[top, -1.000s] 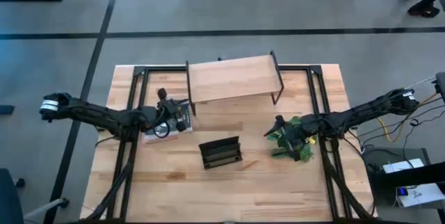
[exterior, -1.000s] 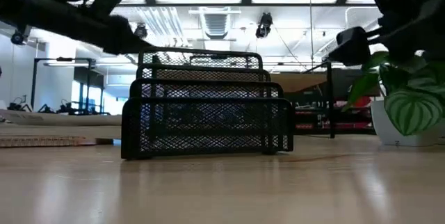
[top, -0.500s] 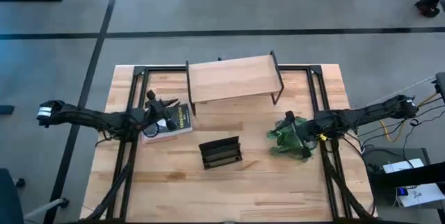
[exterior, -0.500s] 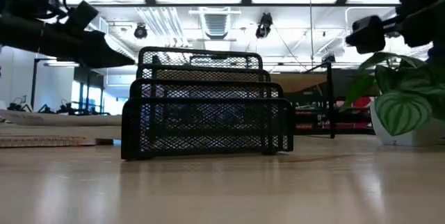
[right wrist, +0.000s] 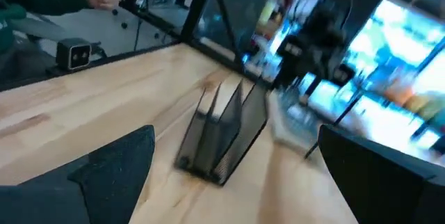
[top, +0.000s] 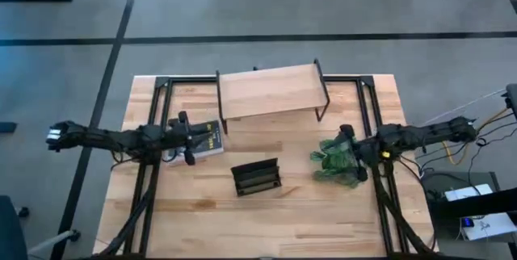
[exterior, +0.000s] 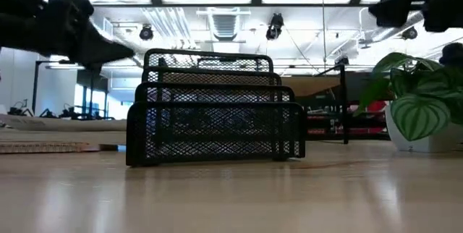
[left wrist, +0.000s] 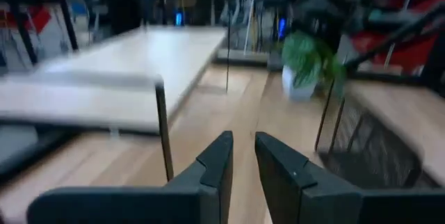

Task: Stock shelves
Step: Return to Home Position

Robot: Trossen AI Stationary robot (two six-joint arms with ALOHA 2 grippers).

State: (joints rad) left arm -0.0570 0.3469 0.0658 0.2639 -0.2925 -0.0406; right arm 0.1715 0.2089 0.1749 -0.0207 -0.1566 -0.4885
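1. The right hand (top: 347,148), fingers wide apart and empty, hung over the plant (top: 327,167), right of the shelf's (top: 271,90) front; a low pull-back could snag leaves and topple it.
2. The left hand (top: 186,137), fingers nearly together, hovered over the book (top: 208,139) by the shelf's left legs.
3. The shelf stood bare at the surface's (top: 323,220) far edge, apart from both hands.

Shelf (top: 271,90), 12 o'clock: smooth pale wood board, thin black metal legs. Table (top: 323,228): butcher-block wood, faint sheen. Organizer (top: 257,178), centre: black metal mesh. Plant (exterior: 423,113), 3 o'clock: glossy leaves, smooth white pot. My left fingers (left wrist: 215,168): matt black.
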